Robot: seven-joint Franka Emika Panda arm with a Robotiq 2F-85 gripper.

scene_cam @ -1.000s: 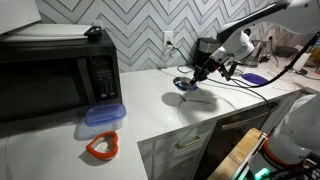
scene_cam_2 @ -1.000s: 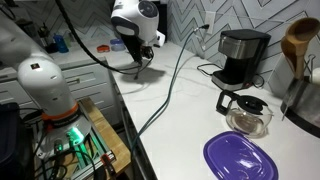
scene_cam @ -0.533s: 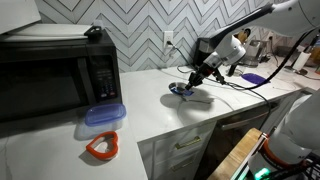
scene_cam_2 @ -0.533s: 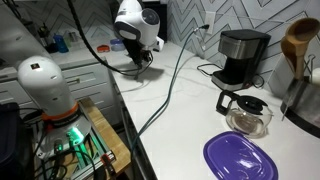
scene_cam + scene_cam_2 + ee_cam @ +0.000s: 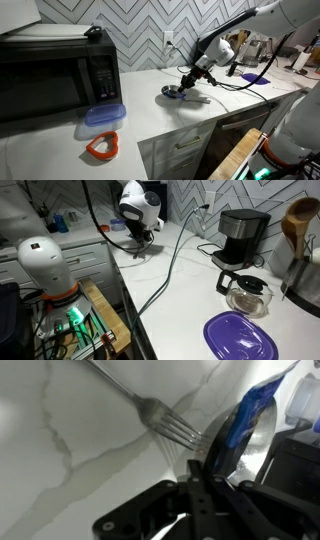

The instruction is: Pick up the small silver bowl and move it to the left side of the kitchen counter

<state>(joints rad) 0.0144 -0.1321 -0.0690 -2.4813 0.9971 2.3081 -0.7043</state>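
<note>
Rim of small shiny round metal bowl [image 5: 245, 422] is pinched by gripper [image 5: 205, 465]; thin tilted hold, so could be dropped.

A white herringbone-tiled wall [image 5: 130, 30] rises behind the gripper [image 5: 186, 83], a socket [image 5: 168, 40] set in it just above. Below the gripper stand grey cabinet fronts [image 5: 175, 158] with metal handles [image 5: 187, 143], evenly lit.
</note>
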